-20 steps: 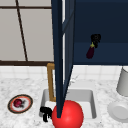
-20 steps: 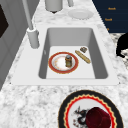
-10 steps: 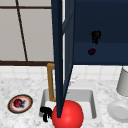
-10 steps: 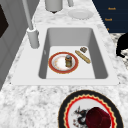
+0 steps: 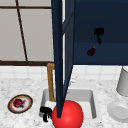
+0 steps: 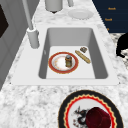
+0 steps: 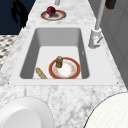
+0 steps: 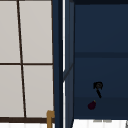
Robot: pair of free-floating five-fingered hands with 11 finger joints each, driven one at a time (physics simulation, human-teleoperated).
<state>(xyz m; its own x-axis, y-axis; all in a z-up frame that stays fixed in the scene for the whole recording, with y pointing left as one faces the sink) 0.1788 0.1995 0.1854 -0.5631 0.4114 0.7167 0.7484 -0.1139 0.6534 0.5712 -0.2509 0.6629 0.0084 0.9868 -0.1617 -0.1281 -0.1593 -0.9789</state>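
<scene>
My right hand (image 5: 98,33) hangs inside the open dark blue wall cabinet (image 5: 100,15), fingers pointing down and holding nothing. A small purple eggplant (image 5: 91,51) lies just below it and to its left, apart from it; the upper view shows the same hand (image 8: 98,87) and eggplant (image 8: 91,105). Low at the sink's front left corner my left hand (image 5: 45,113) floats open and idle. It also shows in the left side view (image 6: 122,45) and in the right side view (image 7: 19,11).
The cabinet door (image 5: 61,57) stands open over the sink (image 6: 100,62). In the basin are a red-rimmed plate (image 6: 56,63) with a jar (image 6: 68,60), and a baguette (image 6: 82,56). A patterned plate (image 5: 28,106) lies left, a white plate (image 5: 120,111) and canister (image 5: 123,82) right, a red ball (image 5: 68,115) in front.
The right hand has risen a little and shifted right inside the cabinet. The eggplant now sits apart below it. The left hand has not moved.
</scene>
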